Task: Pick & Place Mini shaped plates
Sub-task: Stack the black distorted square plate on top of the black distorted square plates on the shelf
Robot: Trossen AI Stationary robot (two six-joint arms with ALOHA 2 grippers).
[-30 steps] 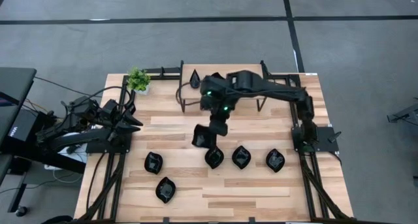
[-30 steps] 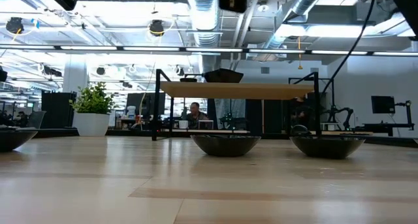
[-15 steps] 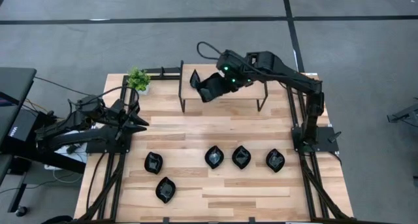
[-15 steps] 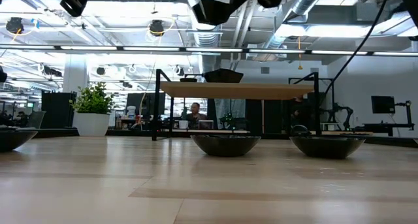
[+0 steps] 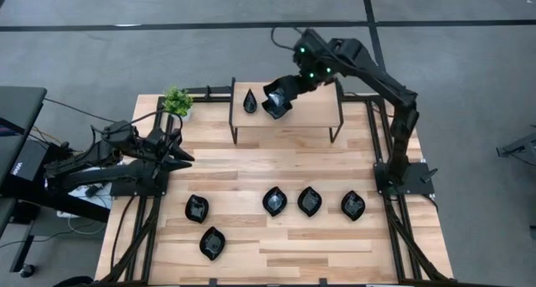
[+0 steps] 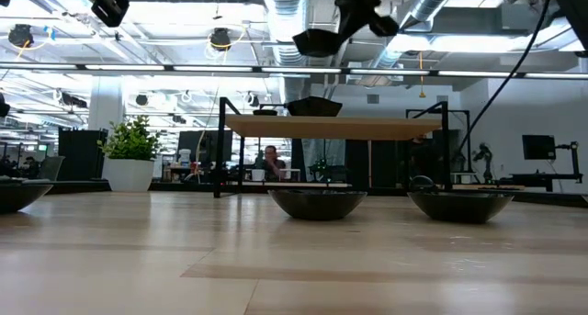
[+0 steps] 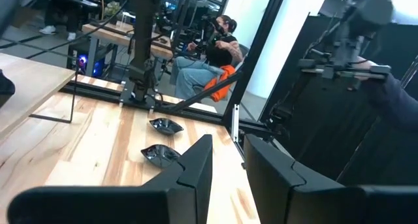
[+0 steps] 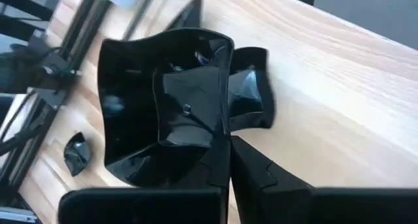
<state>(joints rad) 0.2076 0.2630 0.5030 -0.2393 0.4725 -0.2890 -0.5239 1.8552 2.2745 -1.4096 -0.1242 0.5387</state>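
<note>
From above, the right gripper (image 5: 287, 93) holds a glossy black wavy-edged square plate (image 5: 275, 100) over the raised wooden shelf (image 5: 314, 110), beside a narrow black teardrop plate (image 5: 250, 100) lying on it; five black leaf-shaped plates (image 5: 309, 201) lie on the table below. The left gripper (image 5: 181, 156) waits at the table's left edge. At table height, the square plate hangs above the shelf. The left wrist shows its fingers (image 7: 196, 168) slightly apart, empty. The right wrist shows jaws clamped on the square plate's rim.
</note>
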